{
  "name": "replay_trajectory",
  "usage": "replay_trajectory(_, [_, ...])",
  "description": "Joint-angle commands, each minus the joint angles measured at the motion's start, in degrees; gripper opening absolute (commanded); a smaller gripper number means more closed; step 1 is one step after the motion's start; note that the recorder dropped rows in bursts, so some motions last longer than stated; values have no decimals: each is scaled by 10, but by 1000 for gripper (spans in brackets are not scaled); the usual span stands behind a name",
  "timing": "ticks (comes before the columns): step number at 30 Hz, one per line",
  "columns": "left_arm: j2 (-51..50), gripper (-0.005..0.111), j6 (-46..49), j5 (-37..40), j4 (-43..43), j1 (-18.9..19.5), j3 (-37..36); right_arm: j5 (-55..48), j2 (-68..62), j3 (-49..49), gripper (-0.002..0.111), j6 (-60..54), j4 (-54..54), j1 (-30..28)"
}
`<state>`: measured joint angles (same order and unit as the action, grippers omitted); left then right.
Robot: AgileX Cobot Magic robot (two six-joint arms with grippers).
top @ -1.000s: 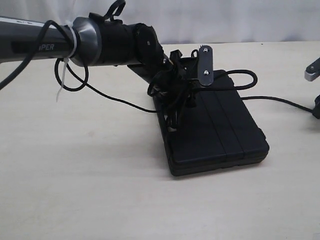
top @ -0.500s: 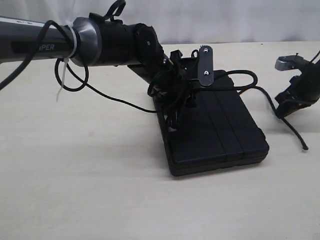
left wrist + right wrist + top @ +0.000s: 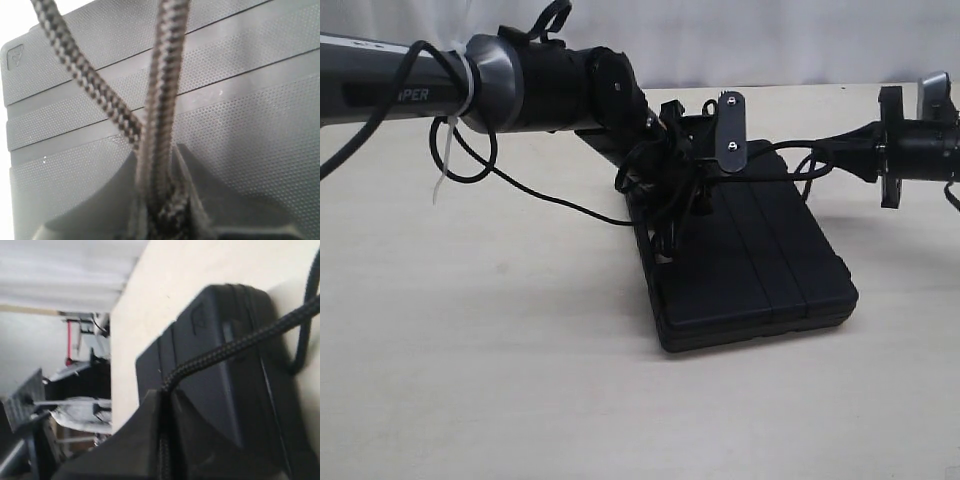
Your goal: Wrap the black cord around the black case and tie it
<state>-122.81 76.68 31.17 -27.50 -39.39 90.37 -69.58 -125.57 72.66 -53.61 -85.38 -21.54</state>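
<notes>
The black case (image 3: 750, 265) lies flat on the pale table, grooves running lengthwise. My left gripper (image 3: 672, 190) sits low over its far left corner, shut on the black cord (image 3: 160, 100), whose two strands rise from between the jaws across the textured lid (image 3: 240, 115). My right gripper (image 3: 825, 160) reaches in from the right, level with the case's far edge, and is shut on another stretch of the cord (image 3: 230, 347). That stretch hangs slack over the case (image 3: 210, 370). A loop of cord (image 3: 805, 150) curls beside the right fingertips.
A thin cord tail (image 3: 550, 198) trails left across the table (image 3: 490, 350) toward the left arm's cable and white zip tie (image 3: 442, 160). Beyond the table edge the right wrist view shows lab clutter (image 3: 75, 375).
My right arm has swung in from the far right, lifted and turned level. The cord end that lay by it on the table now hangs slack near the case. The left arm stayed still.
</notes>
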Motion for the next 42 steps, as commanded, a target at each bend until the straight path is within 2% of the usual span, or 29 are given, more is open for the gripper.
replay_trajectory(1, [4, 0, 2, -15, -22, 0, 1, -4, 4, -25, 4, -36, -69, -4])
replay_trajectory(6, [-28, 0, 33, -42, -42, 0, 1, -4, 11, -37, 4, -35, -133, -4])
replay_trajectory(9, [-46, 0, 41, -132, -55, -1, 1, -4, 11, -37, 4, -39, -127, -4])
replay_trajectory(15, [-68, 0, 53, -166, -60, -9, 1, -4, 11, -37, 4, -20, -140, -3])
replay_trajectory(19, [-81, 0, 108, -170, -41, -28, 1, -4, 30, -37, 4, -9, -140, -3])
replay_trajectory(30, [-82, 0, 102, -386, -33, -39, 1, -4, 50, -37, 4, 3, -92, -3])
replay_trajectory(33, [-93, 0, 119, -409, -30, -39, 1, -4, 53, -37, 4, 5, -84, -2])
replay_trajectory(37, [-108, 0, 164, -388, -18, -43, 1, -4, 62, -37, 4, 5, -80, 10])
replay_trajectory(42, [-116, 0, 160, -437, -17, -50, 1, -4, 64, -37, 4, 4, -68, 31])
